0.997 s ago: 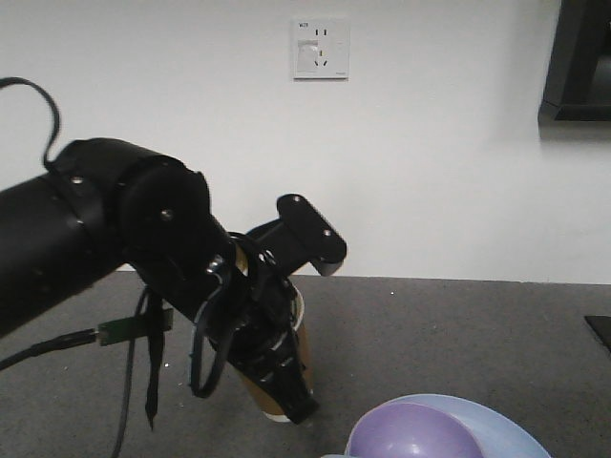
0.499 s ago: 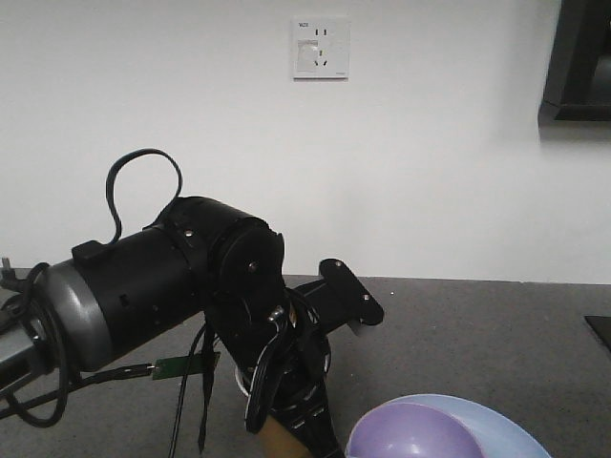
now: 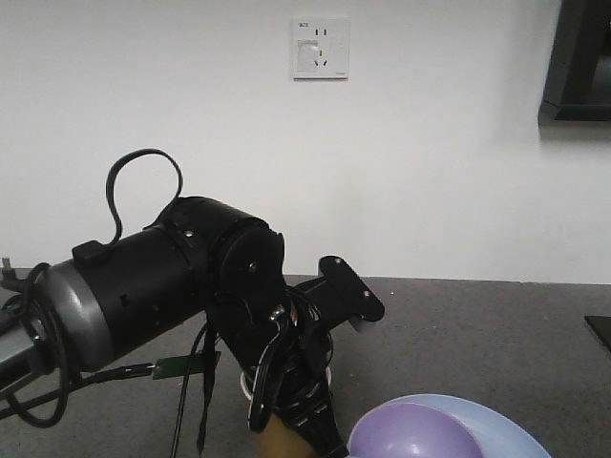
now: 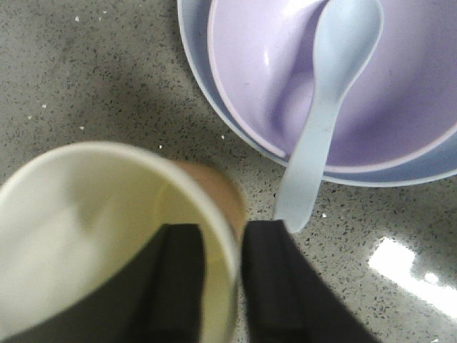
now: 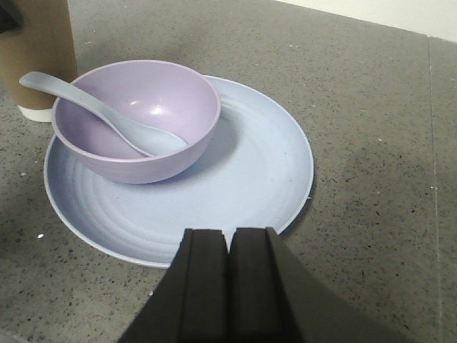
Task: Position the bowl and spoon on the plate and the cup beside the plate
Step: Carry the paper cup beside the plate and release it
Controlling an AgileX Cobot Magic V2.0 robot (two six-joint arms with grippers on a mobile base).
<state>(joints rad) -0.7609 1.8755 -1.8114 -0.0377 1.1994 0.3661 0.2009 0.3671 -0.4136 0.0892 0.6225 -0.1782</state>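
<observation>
The brown paper cup [image 4: 86,236] stands on the grey table just left of the light-blue plate [image 5: 243,179]. My left gripper [image 4: 223,243] is opening at the cup's rim, one finger inside and one outside. The lavender bowl [image 5: 143,168] sits on the left part of the plate. The pale spoon [image 5: 107,118] lies in the bowl with its handle sticking out over the rim toward the cup [image 5: 36,50]. My right gripper [image 5: 230,239] is shut and empty, above the plate's near edge. In the front view, the left arm hides most of the cup [image 3: 272,441].
The plate [image 3: 506,434] and bowl [image 3: 410,434] sit at the bottom edge of the front view. A white wall with a socket [image 3: 320,48] rises behind the table. A dark object [image 3: 600,329] lies at the table's right edge.
The left arm moved down with the cup, next to the plate. In the last half second it barely moved.
</observation>
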